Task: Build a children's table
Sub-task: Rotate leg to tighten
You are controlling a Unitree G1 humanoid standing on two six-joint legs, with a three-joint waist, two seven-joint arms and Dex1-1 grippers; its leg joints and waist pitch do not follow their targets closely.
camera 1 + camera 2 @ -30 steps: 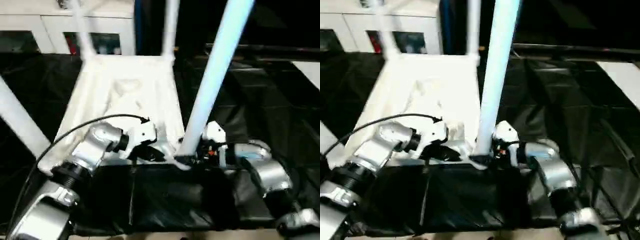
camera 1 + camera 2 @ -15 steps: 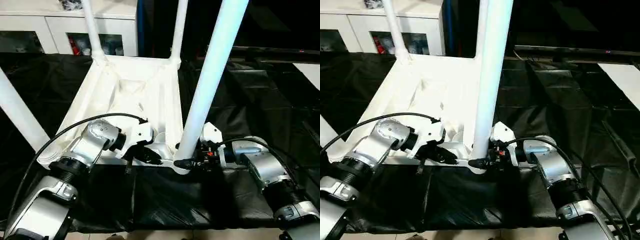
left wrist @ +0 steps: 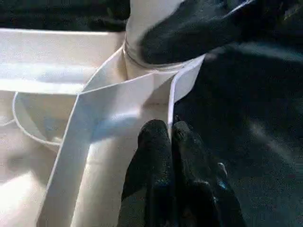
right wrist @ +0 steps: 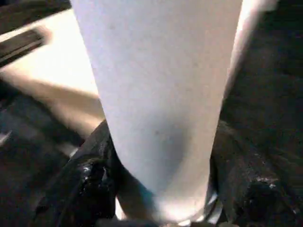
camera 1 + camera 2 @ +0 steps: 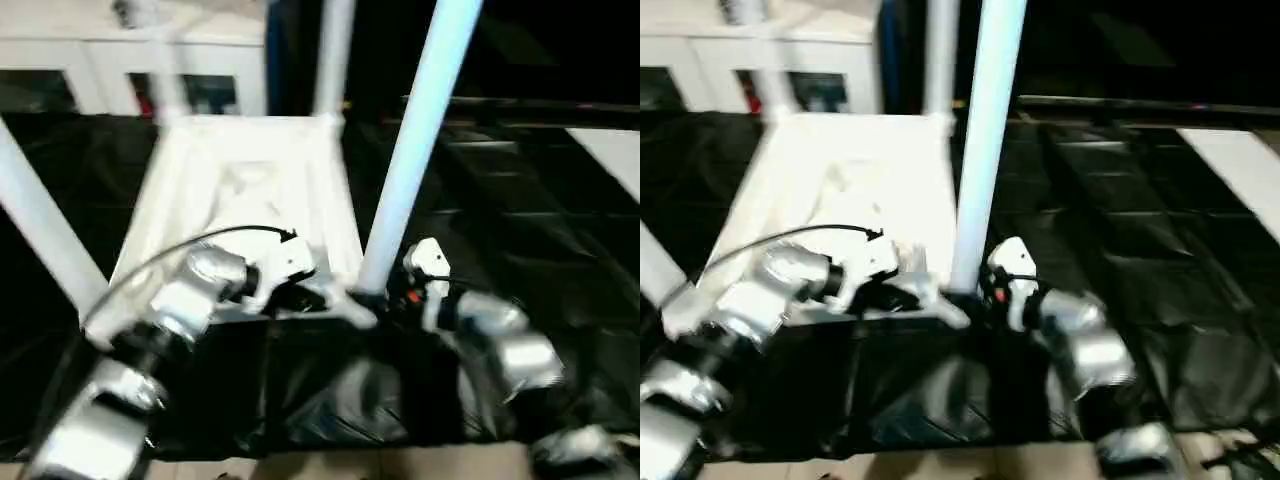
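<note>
The children's table lies upside down on black sheeting, its ribbed white tabletop (image 5: 250,180) facing up with the legs standing in the corner sockets. The near right leg (image 5: 405,170) rises from the corner closest to me. My right gripper (image 5: 385,298) holds the base of this leg, one black finger (image 4: 90,175) on each side of the tube (image 4: 161,94). My left gripper (image 5: 310,298) is at the same corner from the other side, with its fingertips (image 3: 154,137) pinched together on the thin near rim (image 3: 170,99) of the tabletop.
Other legs stand at the near left (image 5: 40,230), far left (image 5: 165,70) and far right (image 5: 333,50) corners. A white cabinet with glass doors (image 5: 80,60) stands behind the table. Black sheeting (image 5: 520,200) covers the surface to the right.
The head views have shifted and blurred, so the camera moved. Both grippers remain at the near right corner, the right one still around the leg's base.
</note>
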